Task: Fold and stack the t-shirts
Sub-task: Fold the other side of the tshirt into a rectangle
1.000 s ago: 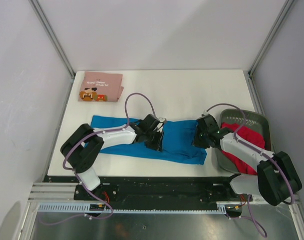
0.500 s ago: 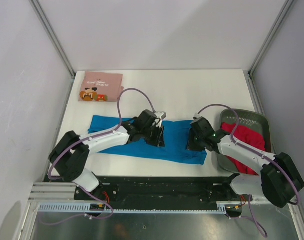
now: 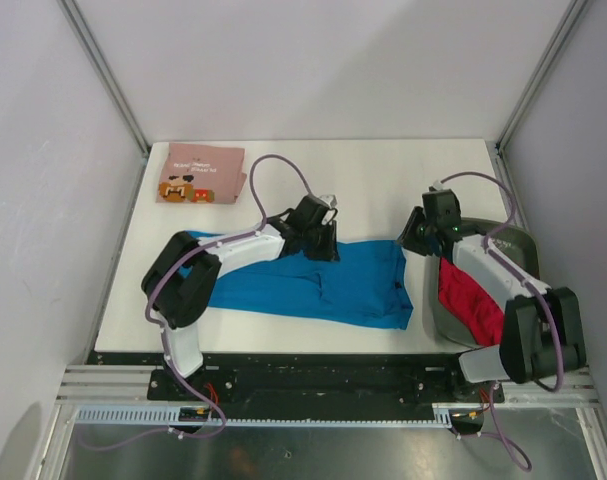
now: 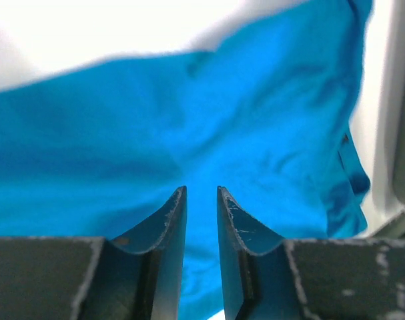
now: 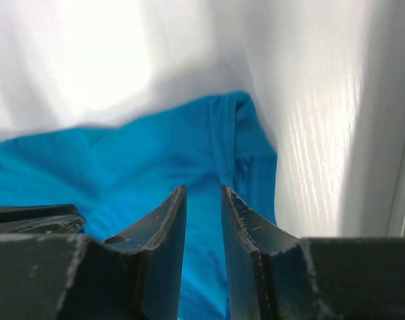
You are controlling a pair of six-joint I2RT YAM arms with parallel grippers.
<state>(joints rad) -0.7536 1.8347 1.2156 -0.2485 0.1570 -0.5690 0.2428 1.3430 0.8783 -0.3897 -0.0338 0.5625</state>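
Left gripper (image 4: 201, 191) and right gripper (image 5: 203, 189), narrowly parted and empty, hang over the blue shirt (image 3: 353, 288); pinching its far edge to fold seems next.

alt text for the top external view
A blue t-shirt lies spread on a white table, left hand and right hand at its far edge. Folded pink t-shirt far left; red t-shirt in a grey basket at right.

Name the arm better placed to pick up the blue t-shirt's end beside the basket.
Right, likely. The right gripper hovers at that end of the blue t-shirt, next to the basket; the left gripper is over its middle.
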